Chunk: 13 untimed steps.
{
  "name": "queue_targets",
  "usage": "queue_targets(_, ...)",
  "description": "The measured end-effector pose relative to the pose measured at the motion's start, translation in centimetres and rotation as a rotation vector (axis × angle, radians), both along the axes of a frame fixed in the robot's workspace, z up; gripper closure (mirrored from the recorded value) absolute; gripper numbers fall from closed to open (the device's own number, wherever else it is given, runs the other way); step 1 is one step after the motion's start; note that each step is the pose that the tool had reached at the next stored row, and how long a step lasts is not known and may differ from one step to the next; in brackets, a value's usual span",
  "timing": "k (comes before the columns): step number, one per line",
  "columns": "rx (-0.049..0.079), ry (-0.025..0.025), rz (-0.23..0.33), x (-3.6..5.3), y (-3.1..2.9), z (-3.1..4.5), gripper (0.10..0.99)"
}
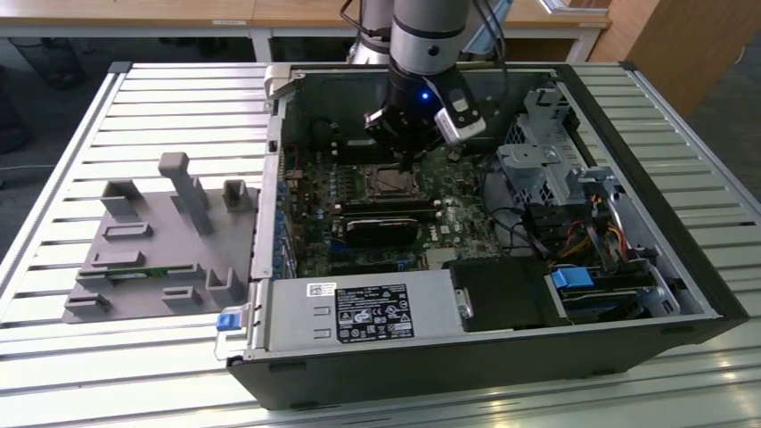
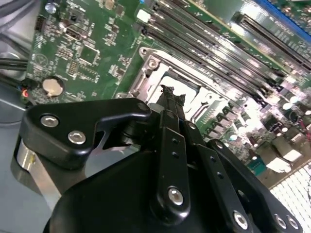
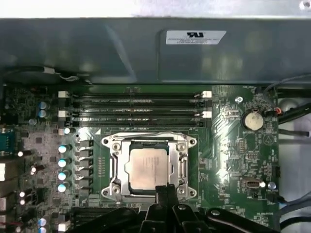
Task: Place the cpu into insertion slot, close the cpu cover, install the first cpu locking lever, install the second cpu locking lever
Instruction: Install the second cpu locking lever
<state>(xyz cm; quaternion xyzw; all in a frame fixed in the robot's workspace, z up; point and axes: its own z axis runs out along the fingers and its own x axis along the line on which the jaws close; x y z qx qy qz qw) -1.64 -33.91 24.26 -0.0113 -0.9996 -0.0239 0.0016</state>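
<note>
One gripper (image 3: 165,190) hung inside the open computer case (image 1: 666,294), its black fingers (image 2: 171,104) pressed together with nothing between them, tips just over the six o'clock edge of the cpu cover (image 3: 148,166). That silvery frame lay closed and flat over the insertion slot (image 1: 390,182) on the green motherboard (image 3: 233,155). Through its window showed the cpu (image 3: 146,168), seated. At the socket's twelve o'clock in the first wrist view ran long black memory slots (image 3: 138,109).

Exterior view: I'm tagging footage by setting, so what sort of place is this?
Probably a lab or workshop test bench: an open computer case lies on a slatted metal table, a grey fixture beside it, wooden desks behind.
</note>
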Motion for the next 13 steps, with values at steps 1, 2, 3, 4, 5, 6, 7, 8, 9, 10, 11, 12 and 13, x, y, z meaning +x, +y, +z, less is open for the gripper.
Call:
queue_targets(1,0.000,0.0022,0.000,0.00,-0.09,-0.02,0.980)
queue_targets(2,0.000,0.0027,0.000,0.00,-0.23,-0.05,0.980)
queue_targets(3,0.001,0.0027,0.001,0.00,-0.38,-0.09,0.980)
queue_targets(4,0.001,0.0027,0.001,0.00,-0.58,-0.12,0.980)
queue_targets(5,0.002,0.0027,0.001,0.00,-0.78,-0.15,0.980)
queue_targets(6,0.002,0.0028,0.001,0.00,-0.98,-0.17,0.980)
queue_targets(7,0.003,0.0027,0.001,0.00,-1.21,-0.19,0.980)
queue_targets(8,0.003,0.0028,0.001,0.00,-1.46,-0.21,0.980)
queue_targets(9,0.003,0.0028,0.001,0.00,-1.68,-0.22,0.980)
queue_targets(10,0.003,0.0028,0.001,0.00,-1.87,-0.23,0.980)
queue_targets(11,0.003,0.0028,0.001,0.00,-2.03,-0.23,0.980)
queue_targets(12,0.003,0.0028,0.001,-0.01,-2.17,-0.23,0.980)
queue_targets(13,0.003,0.0028,0.001,-0.03,-2.27,-0.24,0.980)
